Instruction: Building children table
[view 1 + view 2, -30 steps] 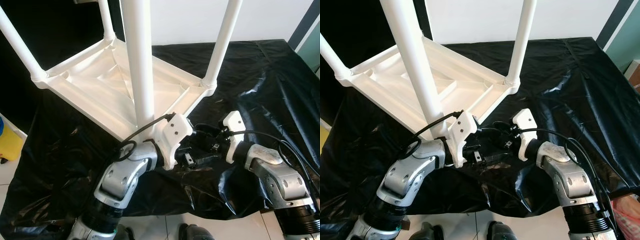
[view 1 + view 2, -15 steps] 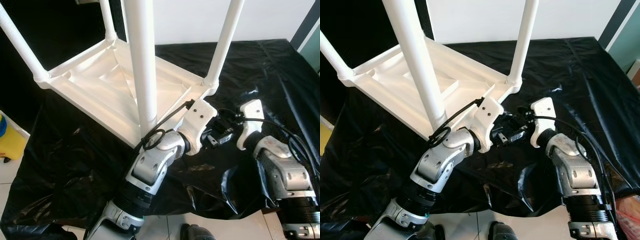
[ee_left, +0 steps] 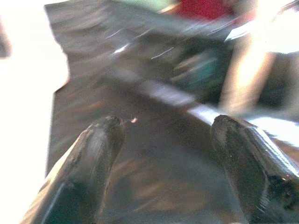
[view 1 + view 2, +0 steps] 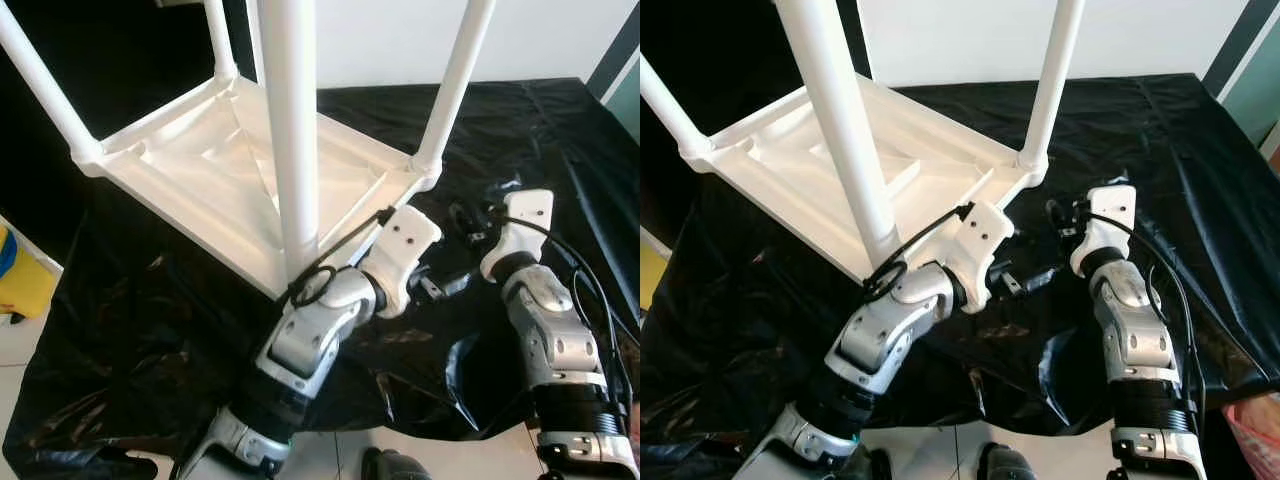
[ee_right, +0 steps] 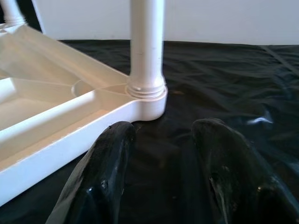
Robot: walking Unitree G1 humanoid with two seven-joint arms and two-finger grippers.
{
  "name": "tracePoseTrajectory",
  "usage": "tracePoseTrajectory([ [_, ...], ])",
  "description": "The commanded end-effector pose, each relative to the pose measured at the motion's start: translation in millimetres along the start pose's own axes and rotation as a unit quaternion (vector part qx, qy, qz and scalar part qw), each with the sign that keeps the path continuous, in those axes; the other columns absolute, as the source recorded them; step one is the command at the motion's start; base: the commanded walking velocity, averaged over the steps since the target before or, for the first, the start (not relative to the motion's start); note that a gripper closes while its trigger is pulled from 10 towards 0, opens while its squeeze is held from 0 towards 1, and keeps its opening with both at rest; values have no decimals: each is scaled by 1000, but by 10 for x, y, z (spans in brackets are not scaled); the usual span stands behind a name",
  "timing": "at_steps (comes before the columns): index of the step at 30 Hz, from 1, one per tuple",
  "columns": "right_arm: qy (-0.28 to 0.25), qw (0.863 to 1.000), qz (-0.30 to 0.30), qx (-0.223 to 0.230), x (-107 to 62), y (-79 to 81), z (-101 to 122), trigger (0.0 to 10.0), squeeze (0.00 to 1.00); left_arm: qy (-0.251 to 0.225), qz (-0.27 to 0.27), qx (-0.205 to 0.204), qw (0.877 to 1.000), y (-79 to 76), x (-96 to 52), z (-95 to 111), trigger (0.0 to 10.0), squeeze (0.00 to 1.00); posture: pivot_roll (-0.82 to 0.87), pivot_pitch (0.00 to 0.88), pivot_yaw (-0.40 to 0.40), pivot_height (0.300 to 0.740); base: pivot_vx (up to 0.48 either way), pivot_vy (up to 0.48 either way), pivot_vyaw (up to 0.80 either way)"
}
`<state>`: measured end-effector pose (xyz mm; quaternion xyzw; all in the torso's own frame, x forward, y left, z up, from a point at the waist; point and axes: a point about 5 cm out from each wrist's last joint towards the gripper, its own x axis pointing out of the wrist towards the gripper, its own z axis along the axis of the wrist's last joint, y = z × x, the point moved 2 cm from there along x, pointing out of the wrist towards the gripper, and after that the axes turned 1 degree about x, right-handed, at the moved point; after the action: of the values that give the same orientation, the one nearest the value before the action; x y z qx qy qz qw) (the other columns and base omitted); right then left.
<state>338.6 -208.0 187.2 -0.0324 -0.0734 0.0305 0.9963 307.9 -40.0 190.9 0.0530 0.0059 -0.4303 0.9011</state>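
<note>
The white table (image 4: 215,170) lies upside down on black sheeting (image 4: 520,130), legs up. The right gripper (image 5: 161,140) hovers just beside one corner leg (image 5: 146,51), fingers apart, holding nothing. The left gripper (image 3: 168,135), spread wide and empty, seems to hang over the sheeting; its view is blurred.

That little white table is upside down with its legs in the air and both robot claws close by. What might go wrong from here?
The right gripper, open, points at the leg seated in the table corner; a clumsy push might knock it crooked. The left gripper, also open, hangs over the black plastic sheet, whose wrinkles might snag a finger. Cables looping off the left arm near the front leg might catch on it.
</note>
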Motion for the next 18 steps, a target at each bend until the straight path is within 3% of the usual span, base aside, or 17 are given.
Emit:
tracePoseTrajectory([
  [1,5,1000,-7,2,-7,1,-47,10000,0,-9,43,1,999,49,83,108,10000,0,-127,143,32,740,0,0,0],
  [5,3,1000,-9,7,1,31,-57,10000,0,-7,99,-10,995,177,83,97,10000,0,-125,138,31,740,0,0,0],
  [8,-3,1000,-9,7,19,92,-52,10000,0,-28,217,-33,975,476,-13,137,10000,0,-124,136,33,740,0,0,0],
  [12,-4,1000,-7,8,25,139,-63,10000,0,-25,267,-45,962,661,-122,102,10000,0,-121,135,35,740,0,0,0],
  [14,-4,1000,-7,8,25,139,-63,10000,0,-25,267,-45,962,661,-122,102,10000,0,-121,135,35,740,0,0,0],
  [18,-8,1000,15,11,19,246,-75,10000,0,8,330,-55,942,852,-299,-90,10000,0,-117,136,38,740,0,0,0],
])
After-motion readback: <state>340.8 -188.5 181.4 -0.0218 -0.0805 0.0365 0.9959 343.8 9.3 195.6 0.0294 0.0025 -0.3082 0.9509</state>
